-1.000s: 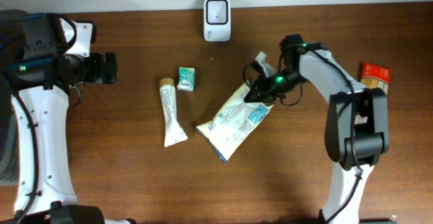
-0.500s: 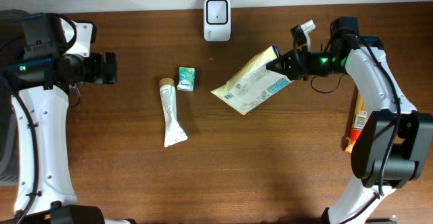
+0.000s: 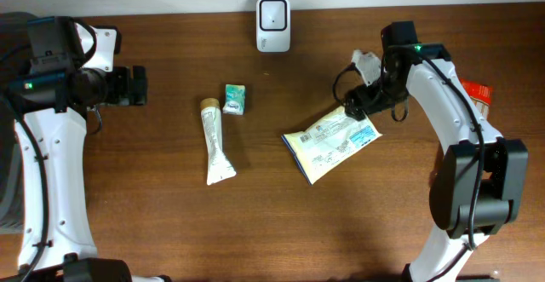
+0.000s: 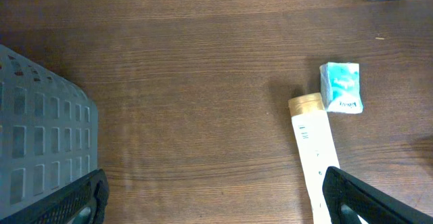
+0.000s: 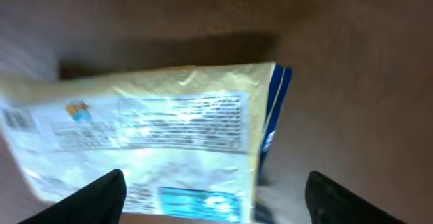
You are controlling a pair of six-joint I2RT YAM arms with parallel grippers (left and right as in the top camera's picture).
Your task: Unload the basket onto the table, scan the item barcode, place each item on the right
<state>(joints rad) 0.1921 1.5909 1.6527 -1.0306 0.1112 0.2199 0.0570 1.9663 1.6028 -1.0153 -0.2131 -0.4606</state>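
Pouch [image 3: 330, 143] is lying flat on the table [image 3: 170, 231], printed side up, well apart from the scanner [image 3: 273, 14] at the back edge. The right claw [image 3: 362, 105] hangs at the pouch's upper right corner with its fingers spread wide and nothing pinched, as far as the wrist view shows. The left claw [image 3: 138, 86] is parked far off to the side, also wide and empty.

What we reckon could go wrong:
- a pick-up by that one corner looks dicey; the pouch seems floppy and glossy, so it could droop, fold the code away from the scanner, or slide out
- closing down on a flat bag might just shove it across the wood instead of catching an edge
- swinging it over carelessly could clip the packet [image 3: 235, 99] or the tube [image 3: 215, 141]; they lie just left of the route

Hard to make out:
- the right wrist view is badly blurred; there's print on the pouch, but we can't say for sure where the barcode is
- whether a fingertip touches the pouch, we can't tell
- a red pack [image 3: 477, 90] is half hidden behind the right arm
- the basket [image 4: 40, 129] is cut off at the left wrist frame's edge
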